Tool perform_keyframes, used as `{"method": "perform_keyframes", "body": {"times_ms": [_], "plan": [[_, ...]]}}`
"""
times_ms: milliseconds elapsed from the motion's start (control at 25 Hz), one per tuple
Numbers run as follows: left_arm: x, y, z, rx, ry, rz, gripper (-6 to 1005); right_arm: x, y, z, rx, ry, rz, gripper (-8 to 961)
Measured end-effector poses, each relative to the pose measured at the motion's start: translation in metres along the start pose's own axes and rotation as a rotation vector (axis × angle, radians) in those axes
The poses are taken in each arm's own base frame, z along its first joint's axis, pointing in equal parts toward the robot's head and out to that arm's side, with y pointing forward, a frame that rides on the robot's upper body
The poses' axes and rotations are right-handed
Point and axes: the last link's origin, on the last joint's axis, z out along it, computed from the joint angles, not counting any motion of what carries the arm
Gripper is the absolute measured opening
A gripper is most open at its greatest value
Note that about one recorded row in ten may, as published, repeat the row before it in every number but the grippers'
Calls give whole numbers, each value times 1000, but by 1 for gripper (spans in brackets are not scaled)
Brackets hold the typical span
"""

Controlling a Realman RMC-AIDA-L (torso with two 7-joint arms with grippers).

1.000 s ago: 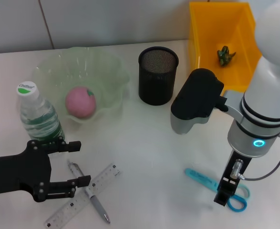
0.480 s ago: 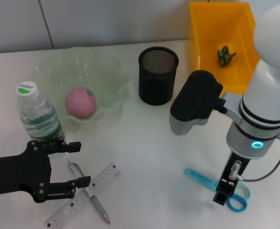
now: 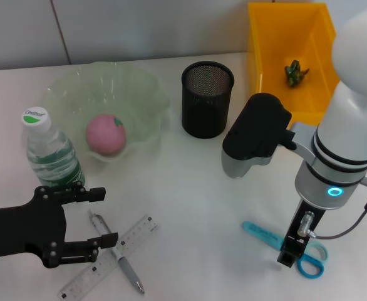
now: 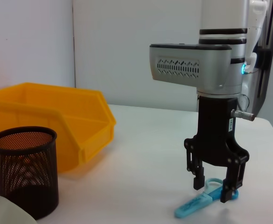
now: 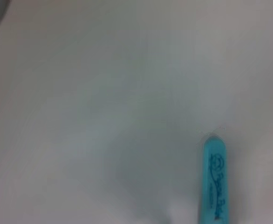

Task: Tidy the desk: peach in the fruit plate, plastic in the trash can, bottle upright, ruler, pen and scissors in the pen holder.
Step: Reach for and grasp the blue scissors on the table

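Right gripper (image 4: 215, 185) hangs low over the blue scissors (image 3: 277, 241) on the white desk (image 3: 196, 194), fingers spread either side of the handle end. Left gripper (image 3: 99, 216) sits open by the pen (image 3: 118, 256) and ruler (image 3: 108, 257).

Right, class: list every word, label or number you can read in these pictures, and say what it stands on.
Bottle cap: green print, too blurred to read.
Ruler: scale marks, numbers too small to read.
Scissors: dark script on the blue sheath, not legible.
Right arm: small white sticker, unreadable.
Nothing else carries text.
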Motion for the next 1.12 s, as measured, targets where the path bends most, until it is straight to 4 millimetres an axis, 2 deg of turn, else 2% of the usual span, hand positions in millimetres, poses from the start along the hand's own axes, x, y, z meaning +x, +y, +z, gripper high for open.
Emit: {"method": "perform_keyframes", "body": {"times_ms": [200,1120], "plan": [[0,0,0,-1,0,0,786,0,1,2,1,2,-3,414],[0,1,0,0,7,-1,787,0,0,4,14,5,1,397]]}}
